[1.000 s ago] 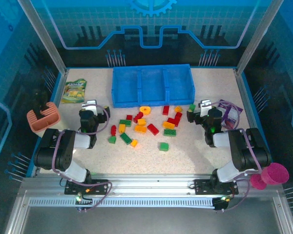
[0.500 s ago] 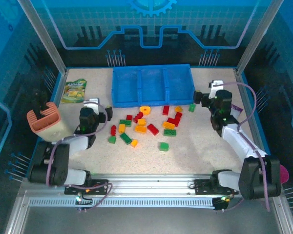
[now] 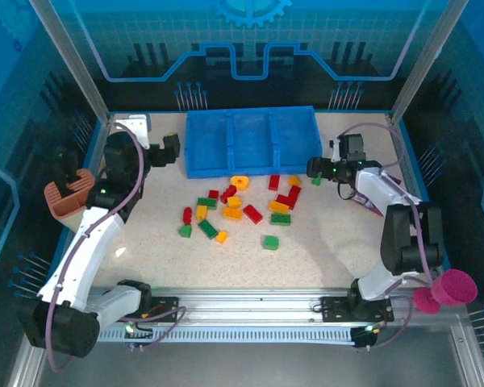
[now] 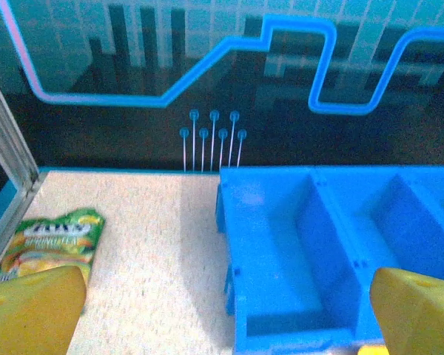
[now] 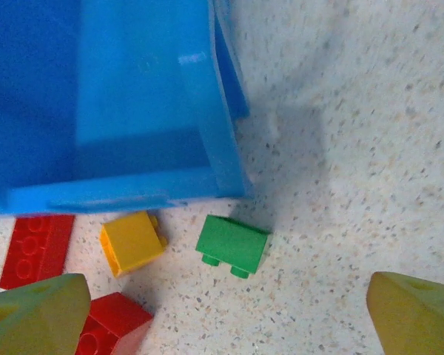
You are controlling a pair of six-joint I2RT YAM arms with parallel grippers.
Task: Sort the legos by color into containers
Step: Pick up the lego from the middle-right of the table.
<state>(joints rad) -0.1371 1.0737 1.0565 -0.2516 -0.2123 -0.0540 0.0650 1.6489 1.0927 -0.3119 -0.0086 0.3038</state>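
Note:
The blue three-compartment tray [image 3: 250,141] lies at the back centre, all compartments bare. Red, yellow and green legos are scattered in front of it, among them a yellow ring [image 3: 239,182], a red brick [image 3: 253,214] and a lone green brick [image 3: 271,242]. My left gripper [image 3: 165,151] hangs open by the tray's left end; its wrist view looks into the tray [image 4: 296,251] past the open gripper [image 4: 222,318]. My right gripper [image 3: 315,168] is open at the tray's front right corner. A green brick [image 5: 231,244] lies on the table just ahead of the open gripper [image 5: 226,310], untouched.
A yellow brick [image 5: 132,241] and two red bricks [image 5: 37,248] [image 5: 111,325] lie left of the green one. A green snack packet [image 4: 52,240] is left of the tray. A salmon ribbed holder [image 3: 71,193] stands at the left edge, a pink cup [image 3: 448,290] at the near right.
The left arm has lifted and swung back-left to the tray's left end. The right gripper has turned left and come to the green brick by the tray's right corner.

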